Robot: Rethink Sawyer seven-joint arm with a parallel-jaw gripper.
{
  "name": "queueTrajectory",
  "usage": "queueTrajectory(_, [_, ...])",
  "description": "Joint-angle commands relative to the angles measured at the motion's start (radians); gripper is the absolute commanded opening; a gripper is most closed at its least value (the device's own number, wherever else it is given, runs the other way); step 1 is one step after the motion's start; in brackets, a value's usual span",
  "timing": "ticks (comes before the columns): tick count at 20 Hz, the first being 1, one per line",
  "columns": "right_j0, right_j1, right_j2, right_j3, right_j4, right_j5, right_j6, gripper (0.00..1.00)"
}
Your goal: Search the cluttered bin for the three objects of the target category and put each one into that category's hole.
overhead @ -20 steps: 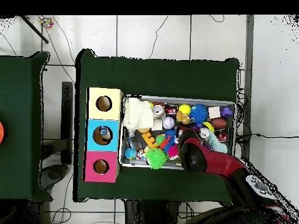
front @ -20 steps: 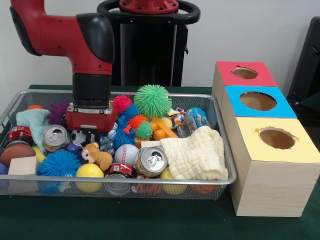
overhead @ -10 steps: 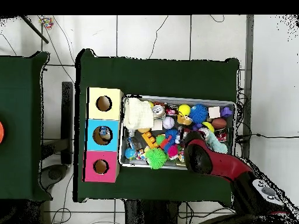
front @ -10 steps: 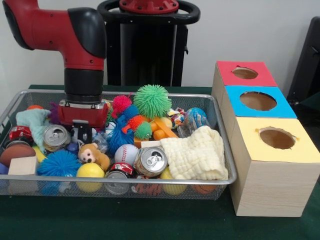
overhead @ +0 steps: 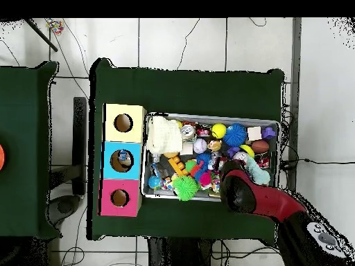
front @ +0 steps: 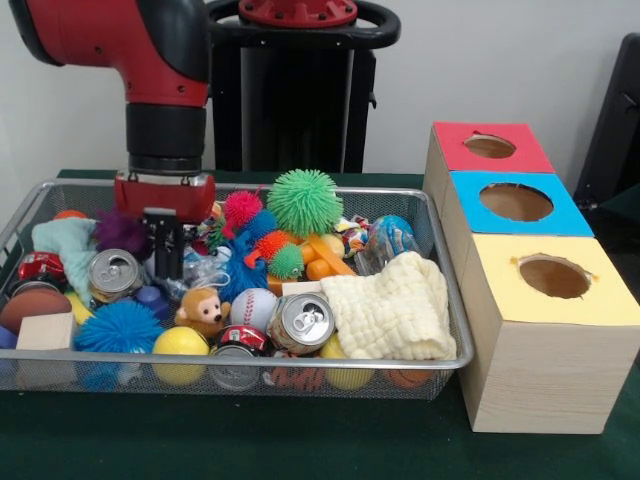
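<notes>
Since a second ago your pincer point(front: 167, 262) has risen, grip state unclear, toys crowd the wire bin point(front: 440, 290), dark green tabletop point(front: 300, 440), white tiled floor point(overhead: 208, 41), no readable writing.

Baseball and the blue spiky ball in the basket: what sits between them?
In the front view, a small brown monkey toy sits between the blue spiky ball and the baseball.

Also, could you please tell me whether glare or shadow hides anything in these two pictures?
Front view: even light, only a small glint on the silver can top, and the holes in the boxes look tan-brown inside. Overhead view: the red arm covers part of the bin.
</notes>
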Motion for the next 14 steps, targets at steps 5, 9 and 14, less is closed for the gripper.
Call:
queueTrajectory(5, [-0.005, -0.128, 0.063, 0.304, -0.134, 0.091, 0.047, 0.00])
queueTrajectory(9, [-0.028, -0.121, 0.101, 0.253, -0.127, 0.139, 0.025, 0.00])
queueTrajectory(14, [-0.047, -0.112, 0.183, 0.075, -0.030, 0.306, -0.022, 0.00])
